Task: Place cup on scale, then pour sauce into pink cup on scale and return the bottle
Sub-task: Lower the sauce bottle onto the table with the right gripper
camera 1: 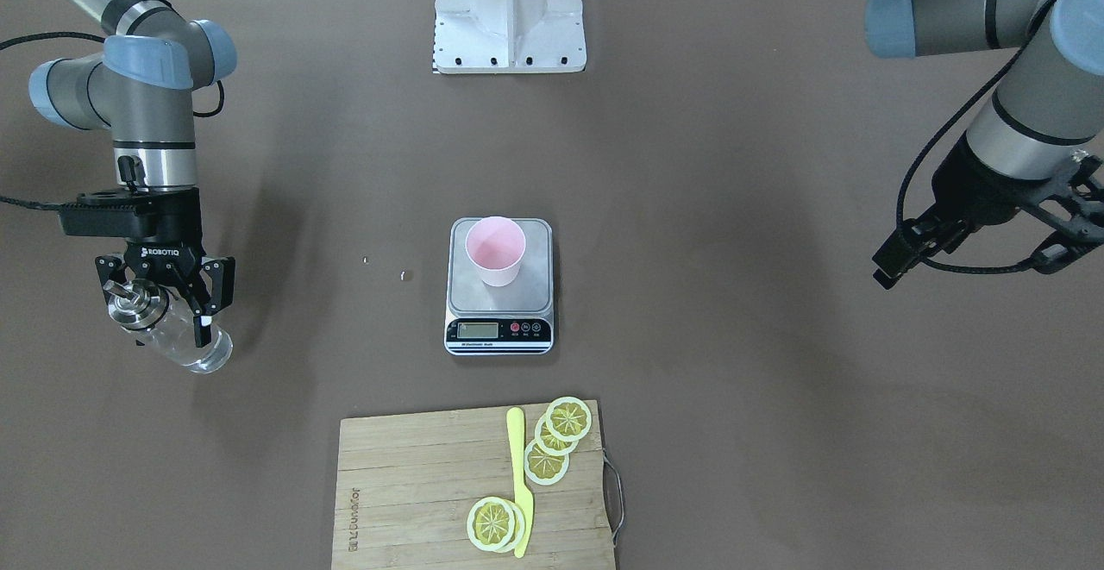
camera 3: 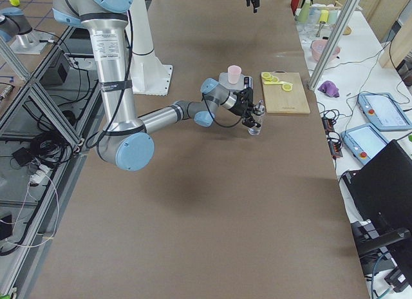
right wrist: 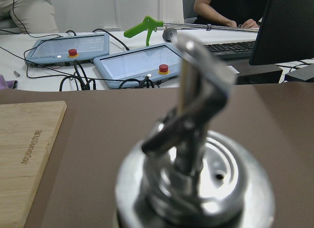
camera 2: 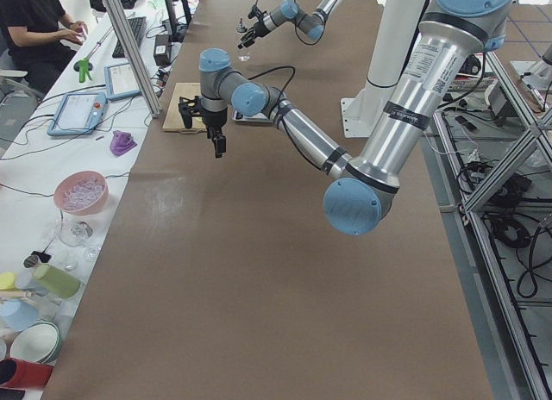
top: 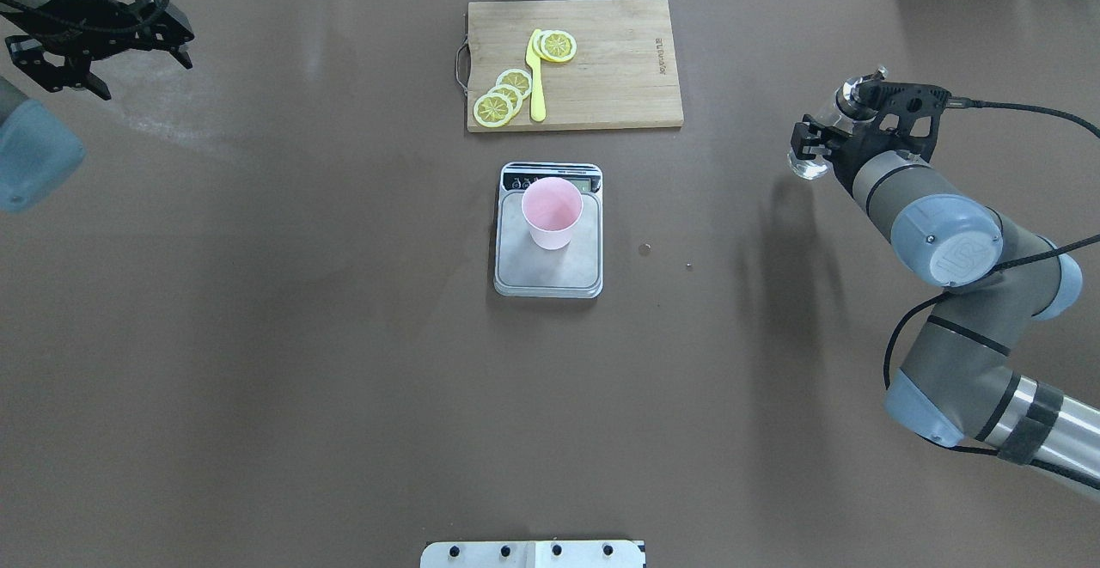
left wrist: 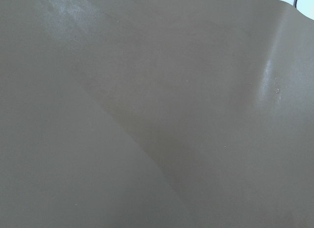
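**Surface.** The brown-covered table (top: pixel 258 336) fills the overhead view. It is smooth and faintly creased.

**Arms.** The right arm (top: pixel 945 241) reaches in from the right edge of that view. The left arm (camera 1: pixel 1035 96) is parked at the upper left.

**Fixtures.** A wooden cutting board (top: pixel 619 61) lies at top centre. It carries lemon slices (top: pixel 494 109) and a yellow knife (top: pixel 537 78).

**Task items.**
- The scale (top: pixel 550 276) sits mid-table.
- The pink cup (top: pixel 552 211) stands upright near the middle of the scale's platform, so that stage looks done.
- Whether the cup holds any sauce cannot be told.

**Grippers.**
- The right gripper (camera 1: pixel 159 307) is clamped around the glass bottle (camera 1: pixel 185 341) just below the metal collar. It is far right in the overhead view, well apart from the scale.
- Clear sauce (camera 1: pixel 203 354) shows at the bottle's foot.
- Whether the bottle's base touches the table cannot be told.
- The left gripper (top: pixel 176 42) has its jaws parted and holds nothing.

**Advice.**
- The bottle should travel upright, and the thin spout should be over the cup's mouth before any tilt.
- The tilt should be slow. The cup is light and could tip if nudged, so neither cup nor platform should be touched.
- Two droplets (camera 1: pixel 404 275) already lie beside the scale.
- For the return, the bottle should be seated flat before release.

**Room.** A person (camera 2: pixel 34 21) works at a keyboard by the side bench. Teach pendants (right wrist: pixel 132 61) and a pink bowl (camera 2: pixel 82 193) also sit there.
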{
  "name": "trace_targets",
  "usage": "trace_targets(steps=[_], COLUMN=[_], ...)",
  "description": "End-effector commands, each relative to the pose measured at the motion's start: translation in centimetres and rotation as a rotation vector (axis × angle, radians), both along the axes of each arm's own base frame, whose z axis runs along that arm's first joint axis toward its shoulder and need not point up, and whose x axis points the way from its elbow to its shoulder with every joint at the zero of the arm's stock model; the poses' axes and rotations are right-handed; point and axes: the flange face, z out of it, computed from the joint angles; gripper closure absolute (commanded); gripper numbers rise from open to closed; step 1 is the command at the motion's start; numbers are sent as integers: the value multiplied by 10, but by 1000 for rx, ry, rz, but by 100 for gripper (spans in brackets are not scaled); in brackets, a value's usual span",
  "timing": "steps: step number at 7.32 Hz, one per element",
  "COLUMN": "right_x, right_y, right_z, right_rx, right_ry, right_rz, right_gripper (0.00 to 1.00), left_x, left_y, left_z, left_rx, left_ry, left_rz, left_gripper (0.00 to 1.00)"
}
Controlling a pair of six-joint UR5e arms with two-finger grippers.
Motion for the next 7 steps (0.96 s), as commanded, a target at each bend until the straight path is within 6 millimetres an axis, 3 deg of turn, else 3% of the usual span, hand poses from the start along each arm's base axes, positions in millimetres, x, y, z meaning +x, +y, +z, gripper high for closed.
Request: trace_targets(steps=[1,7], right_x=[-7,20], right_y=[-4,11], right_z=[11,43], right_rx=[-9,11], right_ry=[27,29], right_rz=[-8,-57], right_gripper=[100,100], left_x=[0,1], left_y=[0,-1], left_z=[0,2], left_rx=[0,-2], left_ry=[-1,-3], left_rz=[-1,1], left_gripper=[2,2])
